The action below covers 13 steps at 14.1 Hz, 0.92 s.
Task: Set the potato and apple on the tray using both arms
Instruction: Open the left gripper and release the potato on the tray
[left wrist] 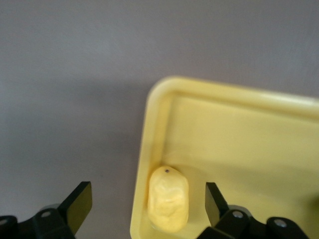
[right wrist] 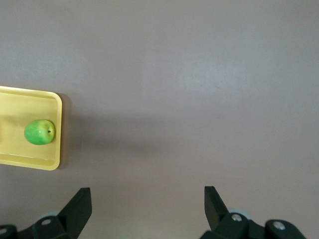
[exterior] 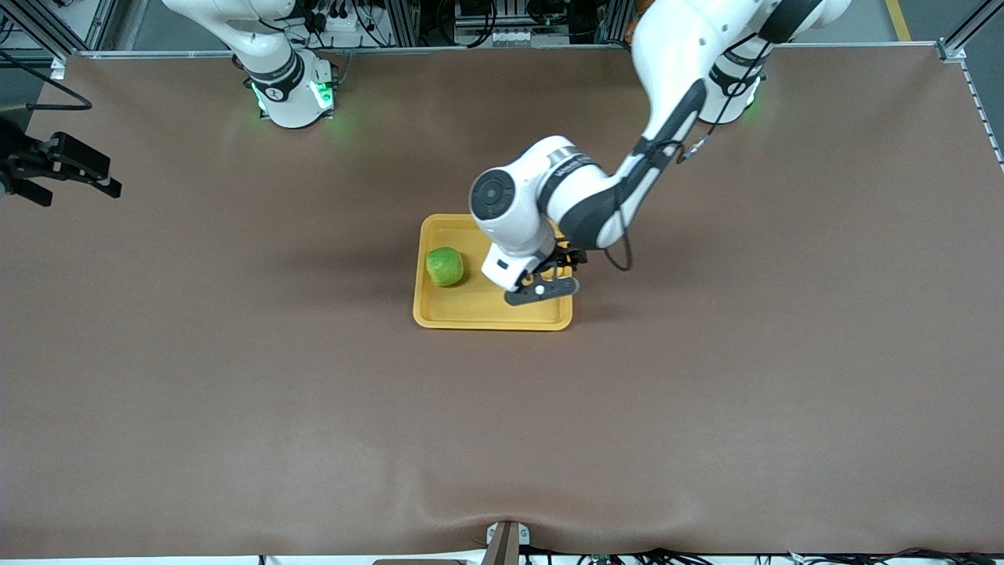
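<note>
The yellow-orange tray [exterior: 471, 312] lies mid-table. The green apple [exterior: 445, 266] rests in it at the right arm's end. The tan potato [left wrist: 169, 199] lies near the middle of the tray's short side at the left arm's end; in the front view the left hand hides it. My left gripper [exterior: 549, 278] is open just over that side. In the left wrist view the gripper [left wrist: 147, 199] straddles the potato without touching it. My right gripper [exterior: 63, 169] is open and empty, waiting over bare table past the right arm's end of the tray. Its wrist view [right wrist: 147, 199] shows the apple [right wrist: 39, 132] and tray [right wrist: 15, 107] from a distance.
Brown cloth [exterior: 706, 392] covers the table all round the tray. The left arm's forearm [exterior: 659, 149] slants over the table between its base and the tray.
</note>
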### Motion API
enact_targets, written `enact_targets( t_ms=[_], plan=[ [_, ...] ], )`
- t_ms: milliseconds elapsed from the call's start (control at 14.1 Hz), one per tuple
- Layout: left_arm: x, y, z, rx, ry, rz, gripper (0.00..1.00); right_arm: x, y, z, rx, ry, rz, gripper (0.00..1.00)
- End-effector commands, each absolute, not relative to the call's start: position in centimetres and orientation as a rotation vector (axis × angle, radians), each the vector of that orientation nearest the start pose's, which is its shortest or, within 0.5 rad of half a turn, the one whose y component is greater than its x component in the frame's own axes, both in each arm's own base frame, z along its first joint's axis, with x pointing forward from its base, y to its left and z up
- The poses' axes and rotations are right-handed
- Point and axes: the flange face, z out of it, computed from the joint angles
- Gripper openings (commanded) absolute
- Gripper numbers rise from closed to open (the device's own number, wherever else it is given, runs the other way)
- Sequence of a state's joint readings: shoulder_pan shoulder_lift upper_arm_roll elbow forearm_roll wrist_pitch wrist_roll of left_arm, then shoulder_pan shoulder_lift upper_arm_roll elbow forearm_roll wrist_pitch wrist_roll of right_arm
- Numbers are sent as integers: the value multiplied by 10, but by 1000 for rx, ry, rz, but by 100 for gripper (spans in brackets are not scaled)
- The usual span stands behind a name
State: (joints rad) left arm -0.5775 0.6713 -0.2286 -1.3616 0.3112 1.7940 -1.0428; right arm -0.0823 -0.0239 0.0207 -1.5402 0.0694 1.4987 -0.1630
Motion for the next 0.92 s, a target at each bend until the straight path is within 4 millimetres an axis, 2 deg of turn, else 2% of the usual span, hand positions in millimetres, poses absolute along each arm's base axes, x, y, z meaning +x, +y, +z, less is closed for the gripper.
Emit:
enact_targets(
  t_ms=[0,142,283,638,850],
  plan=[
    [542,-434,378,-2922,-321,37,100,541,-33,645,-3069,-190,8,100],
    [555,-406,423,-2971,-360,30,100,541,-33,645,-3070,-192,15,100],
    [558,-377,463,-2976,-337,24,100,541,-34,644,-3071,-188,17,100],
    [564,-299,537,-2964,-264,22,100,540,-32,645,-3083,-187,28,100],
    [567,-247,570,-2987,-160,44,100,538,-31,644,-3081,-188,47,100]
  ],
)
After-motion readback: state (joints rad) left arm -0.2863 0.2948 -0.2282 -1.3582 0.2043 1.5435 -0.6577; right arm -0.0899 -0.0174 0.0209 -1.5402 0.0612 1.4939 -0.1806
